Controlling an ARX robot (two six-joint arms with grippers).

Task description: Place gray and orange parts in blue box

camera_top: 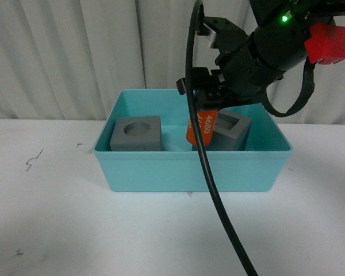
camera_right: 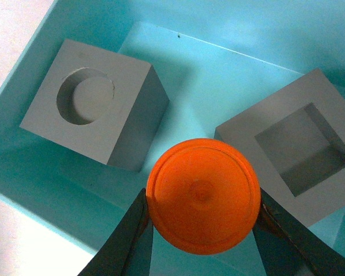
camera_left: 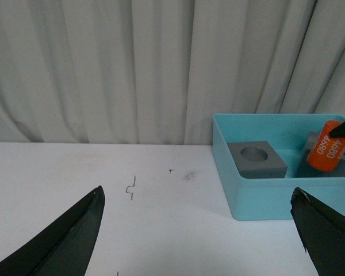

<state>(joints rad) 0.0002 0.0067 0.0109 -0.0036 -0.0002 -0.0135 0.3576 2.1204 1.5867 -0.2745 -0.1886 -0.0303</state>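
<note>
The blue box stands on the white table. Inside it sit two gray cubes: one with a round recess at the left, one with a square recess at the right. My right gripper is shut on the orange cylinder, which hangs nearly upright between the cubes, inside the box. In the right wrist view the orange cylinder's round end fills the space between both fingers, above the box floor. My left gripper is open over bare table, left of the blue box.
A white curtain hangs behind the table. Small dark marks dot the tabletop left of the box. A black cable from the right arm crosses in front of the box.
</note>
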